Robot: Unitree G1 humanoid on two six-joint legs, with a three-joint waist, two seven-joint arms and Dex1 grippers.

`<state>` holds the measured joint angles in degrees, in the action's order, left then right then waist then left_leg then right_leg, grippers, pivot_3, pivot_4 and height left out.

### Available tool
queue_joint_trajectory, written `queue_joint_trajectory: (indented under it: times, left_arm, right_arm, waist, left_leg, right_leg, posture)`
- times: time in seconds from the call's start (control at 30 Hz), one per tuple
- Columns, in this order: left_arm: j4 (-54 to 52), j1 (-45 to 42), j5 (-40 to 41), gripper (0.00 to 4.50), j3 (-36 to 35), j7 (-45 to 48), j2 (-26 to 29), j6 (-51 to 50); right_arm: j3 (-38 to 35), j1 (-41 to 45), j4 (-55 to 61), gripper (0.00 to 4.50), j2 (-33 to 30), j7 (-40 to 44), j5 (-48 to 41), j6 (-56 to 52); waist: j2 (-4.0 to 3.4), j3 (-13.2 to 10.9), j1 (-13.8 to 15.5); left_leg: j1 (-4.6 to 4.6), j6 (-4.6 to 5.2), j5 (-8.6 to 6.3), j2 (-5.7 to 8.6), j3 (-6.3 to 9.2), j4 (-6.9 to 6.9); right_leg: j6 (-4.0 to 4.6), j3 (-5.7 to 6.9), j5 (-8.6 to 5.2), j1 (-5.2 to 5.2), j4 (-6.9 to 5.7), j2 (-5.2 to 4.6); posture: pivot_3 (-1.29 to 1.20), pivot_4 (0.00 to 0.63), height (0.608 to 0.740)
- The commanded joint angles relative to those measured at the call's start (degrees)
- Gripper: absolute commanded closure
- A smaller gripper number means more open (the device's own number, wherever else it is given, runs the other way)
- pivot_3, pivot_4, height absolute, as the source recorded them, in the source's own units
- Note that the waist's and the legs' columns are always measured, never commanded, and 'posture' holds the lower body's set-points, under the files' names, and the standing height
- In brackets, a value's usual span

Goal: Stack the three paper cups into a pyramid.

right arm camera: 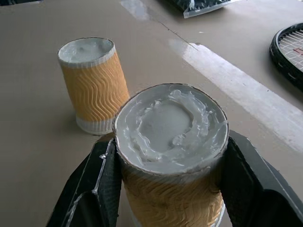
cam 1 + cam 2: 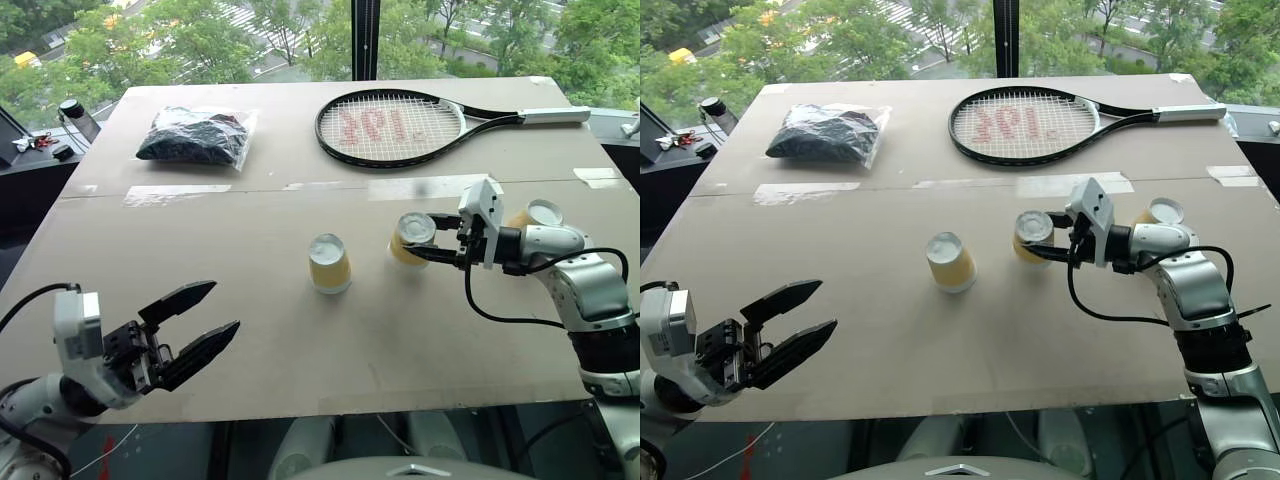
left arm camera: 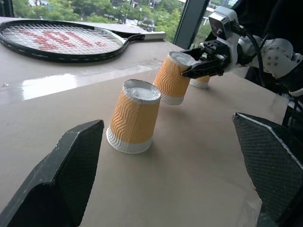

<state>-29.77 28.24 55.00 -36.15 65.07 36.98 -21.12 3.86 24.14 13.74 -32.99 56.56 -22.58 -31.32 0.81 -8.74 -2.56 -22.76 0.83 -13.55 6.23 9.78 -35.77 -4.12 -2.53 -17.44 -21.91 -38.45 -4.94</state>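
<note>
Three yellow-orange paper cups are upside down, two standing on the brown table point(image 2: 250, 230) and one held just above it. One cup point(image 2: 329, 262) stands alone at the middle. To its right, a second cup point(image 2: 410, 232) leans a little, with my right gripper point(image 2: 428, 238) shut on its sides near its top. In the right wrist view that cup point(image 1: 170, 127) sits between the two black fingers point(image 1: 94, 189). The third cup point(image 2: 540, 213) stands behind my right wrist, partly hidden. My left gripper point(image 2: 205, 322) hangs open near the table's front left edge, holding nothing and well apart from the cups.
A tennis racket point(image 2: 400, 125) lies at the back of the table and a clear bag of dark stuff point(image 2: 195, 135) lies at the back left. Strips of clear tape point(image 2: 175, 193) cross the table. A low dark stand point(image 2: 40, 150) with small items is beyond the left edge.
</note>
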Motion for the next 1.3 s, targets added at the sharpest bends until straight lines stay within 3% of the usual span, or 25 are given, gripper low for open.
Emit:
queue_joint_trajectory:
  times: [0.03,0.73,0.9,1.03,1.17,1.3]
  left_arm:
    - [2.74,0.76,-1.12,0.00,-2.09,3.75,1.14,1.92]
    - [2.43,-0.15,-0.97,0.00,-1.91,3.73,0.71,1.71]
    - [1.84,-0.65,-0.80,0.00,-1.27,3.04,0.54,1.51]
    - [1.77,-1.95,-0.41,0.00,-0.61,2.77,0.84,1.02]
    - [1.84,-4.22,-0.57,0.00,1.56,3.12,1.40,0.57]
    - [1.85,-6.51,-0.66,0.00,3.83,3.34,1.95,0.16]
  right_arm:
    - [0.05,-2.90,7.66,2.44,1.08,-2.18,-2.14,-0.27]
    - [9.59,-4.85,4.10,2.44,5.34,-7.54,5.15,3.70]
    - [8.73,-4.16,3.21,0.18,4.87,-6.88,5.19,5.27]
    - [4.52,-4.69,6.21,0.08,2.72,-5.51,1.96,4.74]
    - [-4.39,-6.68,11.75,0.08,-1.11,-3.28,-7.04,2.03]
    - [-11.75,-6.33,12.42,0.08,-2.74,-7.60,-9.82,0.26]
  waist:
    - [0.00,0.00,0.32]
    - [0.04,0.02,1.66]
    - [0.05,0.03,1.66]
    - [0.05,0.03,1.76]
    - [0.07,0.03,1.90]
    - [0.06,0.03,1.87]
  left_leg:
    - [0.01,0.04,-0.02,-0.01,0.03,0.00]
    - [0.00,-0.14,0.08,-0.02,0.10,-0.07]
    - [0.01,-0.15,0.08,-0.02,0.10,-0.07]
    - [0.01,-0.14,0.08,-0.02,0.10,-0.07]
    - [0.00,-0.14,0.07,-0.02,0.13,-0.07]
    - [0.01,-0.06,0.03,-0.02,0.14,-0.07]
  right_leg:
    - [0.00,0.05,0.00,0.02,0.00,0.00]
    - [0.01,0.14,0.01,0.04,0.05,0.00]
    - [0.01,0.14,0.02,0.06,0.06,0.01]
    - [0.01,0.14,0.01,0.06,0.06,0.00]
    - [0.01,0.17,0.02,0.10,0.12,-0.01]
    - [0.01,0.18,0.02,0.21,0.15,0.00]
  posture:
    - [0.00,0.150,0.740]
    - [0.00,0.150,0.740]
    - [0.00,0.150,0.740]
    - [0.00,0.150,0.740]
    - [0.00,0.150,0.740]
    - [0.00,0.150,0.740]
